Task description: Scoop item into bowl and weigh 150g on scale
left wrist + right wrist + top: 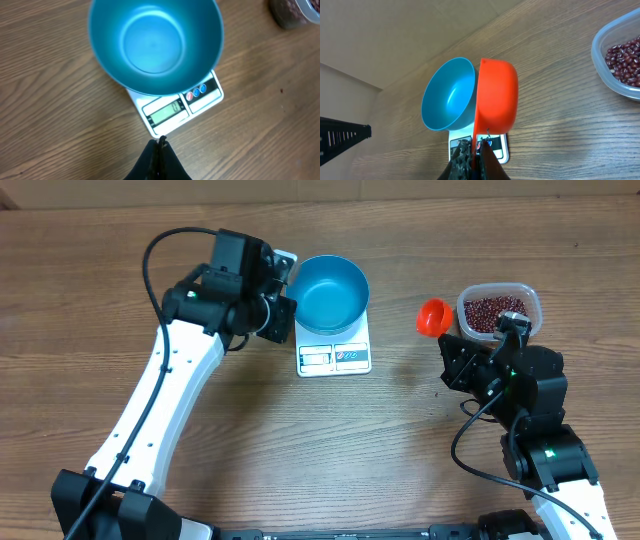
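Overhead view: the bowl [333,293] is sitting empty on the scale [334,358] at upper centre, placed so that anything added is weighing directly. The left fingers [152,162] are pressing shut on nothing, hovering just left of the bowl. The right fingers [465,160] are clamping the handle of an orange scoop [497,95], holding it on edge beside the clear tub [530,298] at upper right, where the beans [493,312] are lying. Judgement: 0 beans transferred.
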Controlling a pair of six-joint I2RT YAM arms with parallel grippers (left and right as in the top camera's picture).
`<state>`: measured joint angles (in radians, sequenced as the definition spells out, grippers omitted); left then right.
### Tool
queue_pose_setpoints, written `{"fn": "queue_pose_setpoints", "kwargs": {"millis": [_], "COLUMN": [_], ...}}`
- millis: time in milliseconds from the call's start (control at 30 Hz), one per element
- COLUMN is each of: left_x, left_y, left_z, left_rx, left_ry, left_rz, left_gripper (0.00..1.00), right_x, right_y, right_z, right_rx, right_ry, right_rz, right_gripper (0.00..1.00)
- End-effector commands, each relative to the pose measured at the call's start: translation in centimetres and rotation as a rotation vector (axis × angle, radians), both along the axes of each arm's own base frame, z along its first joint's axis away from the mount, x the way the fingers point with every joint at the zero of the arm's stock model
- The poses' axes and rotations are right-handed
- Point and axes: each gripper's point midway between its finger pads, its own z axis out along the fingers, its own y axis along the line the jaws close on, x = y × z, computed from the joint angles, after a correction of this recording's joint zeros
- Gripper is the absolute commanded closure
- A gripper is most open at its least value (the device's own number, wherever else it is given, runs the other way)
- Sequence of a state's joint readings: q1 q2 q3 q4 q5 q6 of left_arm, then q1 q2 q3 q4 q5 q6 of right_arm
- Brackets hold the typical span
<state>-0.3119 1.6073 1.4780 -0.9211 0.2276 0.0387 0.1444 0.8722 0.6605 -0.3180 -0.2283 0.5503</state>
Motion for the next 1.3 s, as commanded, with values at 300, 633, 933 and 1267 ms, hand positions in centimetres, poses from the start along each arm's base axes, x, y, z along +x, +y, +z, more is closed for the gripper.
{"fn": "queue_pose_setpoints", "kwargs": {"millis": [300, 633, 933, 1267], "left_x": [-2.1, -2.7, -3.7, -4.0], "left_y": [-2.7, -2.5, -2.6, -4.3], "left_z": [0.4, -1.4, -3.5, -3.5], "left_rx": [0.055, 0.078, 0.106, 0.126], "left_ry": [-0.048, -0.021, 0.002, -0.05], "left_rz": [-0.182, -0.188, -0.241, -0.341], "left_gripper": [0.96, 0.96, 0.96, 0.96], "right_x": [0.7, 1.3, 1.9, 2.1], "right_y": [-1.0, -2.1, -3.6, -4.2], "right_z": [2.0, 2.7, 3.2, 3.5], "right_rx": [-0.019, -0.06, -0.092, -0.103], "right_ry": [-0.069, -0.114, -0.144, -0.156], "right_rz": [-0.049, -0.099, -0.187, -0.218], "right_gripper": [0.96, 0.96, 0.97, 0.97]}}
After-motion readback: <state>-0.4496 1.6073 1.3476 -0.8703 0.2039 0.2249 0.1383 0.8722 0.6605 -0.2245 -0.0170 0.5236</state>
